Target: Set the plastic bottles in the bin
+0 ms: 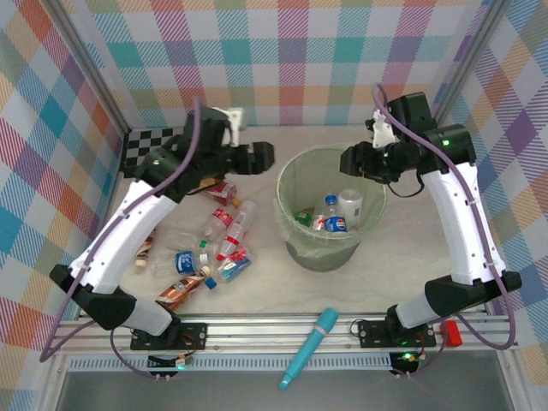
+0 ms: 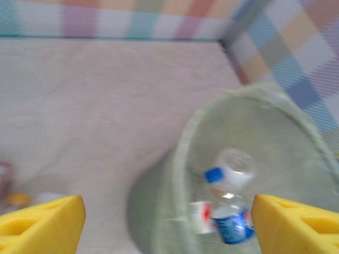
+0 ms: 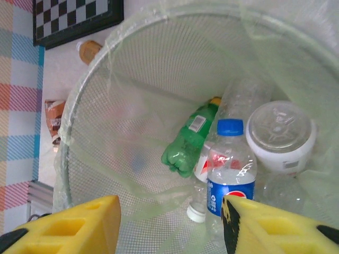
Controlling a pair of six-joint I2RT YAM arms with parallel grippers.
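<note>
right wrist view: right pincer (image 3: 169,225) apart, empty, above the bin (image 3: 71,143). inside, a blue-capped bottle (image 3: 230,177) bears a blue label with a red-white-blue roundel, lettering unreadable, beside a green bottle (image 3: 185,143). left pincer (image 2: 168,225) apart, empty. more bottles (image 1: 214,248) lie on the worktop (image 1: 257,291) left of the bin.
</note>
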